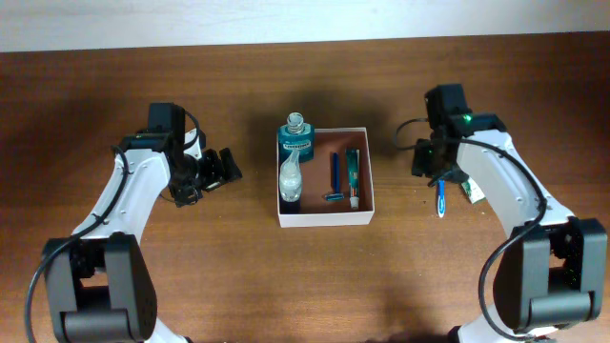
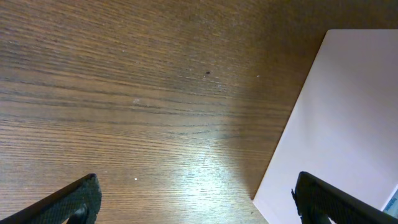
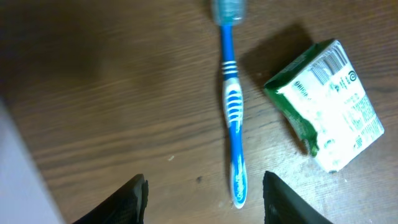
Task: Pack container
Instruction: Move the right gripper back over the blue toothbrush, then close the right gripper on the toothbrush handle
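Black fingers of the left gripper (image 2: 196,202) stand spread wide with nothing between them, over bare wood of the table (image 2: 124,93) just left of the container (image 1: 324,218). That white box sits mid-table and holds a blue bottle (image 1: 295,143), a razor (image 1: 335,176) and a teal tube (image 1: 353,177). Right of it, the right gripper (image 3: 205,199) is partly open and empty, its jaws either side of a blue toothbrush (image 3: 231,106) lying on the wood, with a green-and-white packet (image 3: 326,106) near it.
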### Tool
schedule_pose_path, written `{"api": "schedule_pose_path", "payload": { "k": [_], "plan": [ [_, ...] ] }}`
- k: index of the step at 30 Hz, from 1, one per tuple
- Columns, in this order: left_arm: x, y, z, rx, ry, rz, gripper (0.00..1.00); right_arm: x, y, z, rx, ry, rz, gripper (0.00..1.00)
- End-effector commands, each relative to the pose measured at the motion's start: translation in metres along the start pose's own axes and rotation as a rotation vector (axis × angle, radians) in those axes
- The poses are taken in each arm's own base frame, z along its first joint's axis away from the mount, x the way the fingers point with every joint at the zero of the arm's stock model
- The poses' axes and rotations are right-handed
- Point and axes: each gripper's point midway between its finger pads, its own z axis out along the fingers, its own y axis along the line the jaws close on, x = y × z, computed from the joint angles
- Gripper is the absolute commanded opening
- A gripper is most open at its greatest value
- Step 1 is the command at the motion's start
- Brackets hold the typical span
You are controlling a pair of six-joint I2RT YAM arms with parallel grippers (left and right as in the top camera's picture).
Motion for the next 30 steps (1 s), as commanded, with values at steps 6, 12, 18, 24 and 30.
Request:
{"api": "schedule_pose_path", "payload": {
  "k": [6,12,18,24,30],
  "plan": [
    [0.002,0.003,0.004,-0.005,0.013,-0.005,0.99,0.014,-0.029,0.039,0.009,0.012,-0.062,0.53],
    [0.002,0.003,0.004,-0.005,0.013,-0.005,0.99,0.014,-0.026,0.045,-0.009,-0.007,-0.136,0.53],
    [0.002,0.003,0.004,-0.005,0.013,-0.005,0.99,0.004,-0.023,0.045,-0.016,-0.047,-0.134,0.53],
    [0.002,0.003,0.004,-0.005,0.013,-0.005,0.99,0.000,-0.021,0.051,-0.021,-0.058,-0.132,0.52],
    [0.002,0.003,0.004,-0.005,0.013,-0.006,0.99,0.008,-0.020,0.076,-0.013,-0.008,-0.138,0.52]
  ]
}}
